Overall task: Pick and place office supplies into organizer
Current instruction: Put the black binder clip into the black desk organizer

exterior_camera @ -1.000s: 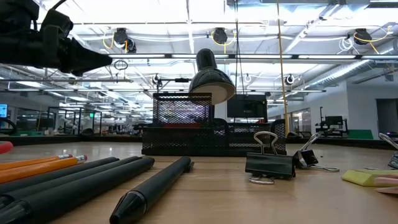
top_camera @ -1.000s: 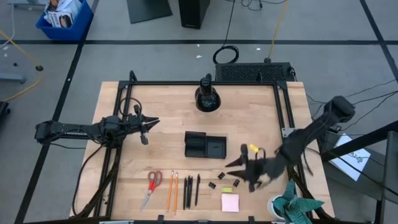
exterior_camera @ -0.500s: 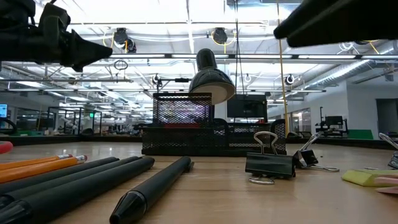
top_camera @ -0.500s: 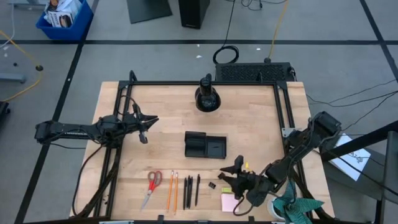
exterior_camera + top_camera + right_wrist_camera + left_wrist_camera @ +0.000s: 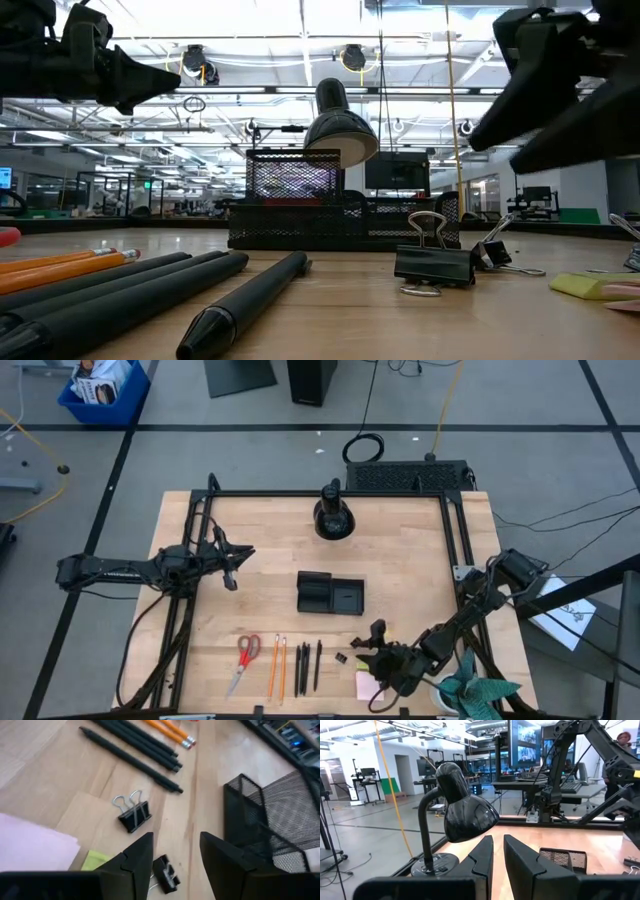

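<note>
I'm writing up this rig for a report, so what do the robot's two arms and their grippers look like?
Both arms are dark, slim and jointed. The left gripper ends in two flat black tapered fingers. The right gripper has two matching black wedge-shaped fingers. A yellow-green patch shows on the right arm near its wrist.

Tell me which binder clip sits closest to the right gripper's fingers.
The clip lying between the right gripper fingers, next to the yellow-green piece. The other clip lies farther off, toward the pens.
</note>
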You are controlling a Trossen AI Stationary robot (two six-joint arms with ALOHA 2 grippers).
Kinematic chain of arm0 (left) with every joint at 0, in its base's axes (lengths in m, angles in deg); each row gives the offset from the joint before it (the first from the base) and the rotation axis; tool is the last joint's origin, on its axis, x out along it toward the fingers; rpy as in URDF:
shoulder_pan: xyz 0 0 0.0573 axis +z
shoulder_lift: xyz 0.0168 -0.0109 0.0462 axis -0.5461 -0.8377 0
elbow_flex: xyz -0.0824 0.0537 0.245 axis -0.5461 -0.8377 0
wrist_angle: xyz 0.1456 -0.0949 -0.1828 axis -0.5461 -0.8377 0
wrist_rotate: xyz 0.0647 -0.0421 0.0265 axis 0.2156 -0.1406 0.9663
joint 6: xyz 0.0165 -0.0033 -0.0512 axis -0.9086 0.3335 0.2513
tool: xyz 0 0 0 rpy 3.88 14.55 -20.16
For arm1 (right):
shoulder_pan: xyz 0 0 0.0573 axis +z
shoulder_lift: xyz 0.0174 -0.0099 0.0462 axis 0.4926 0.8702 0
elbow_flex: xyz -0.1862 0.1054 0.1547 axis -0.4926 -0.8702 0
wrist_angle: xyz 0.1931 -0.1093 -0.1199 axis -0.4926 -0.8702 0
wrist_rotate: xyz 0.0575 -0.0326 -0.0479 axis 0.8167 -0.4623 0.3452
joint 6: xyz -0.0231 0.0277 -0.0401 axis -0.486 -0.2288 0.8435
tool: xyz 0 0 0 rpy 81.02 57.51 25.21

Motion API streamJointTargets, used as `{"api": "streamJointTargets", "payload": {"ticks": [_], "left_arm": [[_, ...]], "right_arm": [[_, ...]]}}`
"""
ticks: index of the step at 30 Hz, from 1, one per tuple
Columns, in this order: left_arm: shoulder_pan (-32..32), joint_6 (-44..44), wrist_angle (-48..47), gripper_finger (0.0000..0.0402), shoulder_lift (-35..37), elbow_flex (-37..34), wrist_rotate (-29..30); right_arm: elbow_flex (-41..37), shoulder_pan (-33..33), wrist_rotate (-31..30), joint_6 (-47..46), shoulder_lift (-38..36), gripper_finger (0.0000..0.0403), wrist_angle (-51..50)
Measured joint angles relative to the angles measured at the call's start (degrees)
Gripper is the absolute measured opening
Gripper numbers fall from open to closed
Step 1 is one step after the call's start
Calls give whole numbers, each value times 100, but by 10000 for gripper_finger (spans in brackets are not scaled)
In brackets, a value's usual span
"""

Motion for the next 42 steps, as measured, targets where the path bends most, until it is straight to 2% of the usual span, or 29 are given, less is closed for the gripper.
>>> {"api": "streamJointTargets", "payload": {"ticks": [10, 16, 25, 35, 42], "left_arm": [[0, 32, -25, 51, 0, -1, 0], [0, 30, -58, 51, 0, 0, 0], [0, 30, -59, 51, 0, -1, 0], [1, -15, -59, 51, 0, -2, 0], [2, -15, -60, 51, -2, 0, 0]], "right_arm": [[0, -217, 551, -583, 1, 151, -488], [-2, -286, 569, -827, 45, 148, -748], [-2, -394, 568, -603, 317, 136, -754], [-4, -397, 569, -161, 318, 110, -480], [-4, -432, 850, -235, 318, 65, -616]]}}
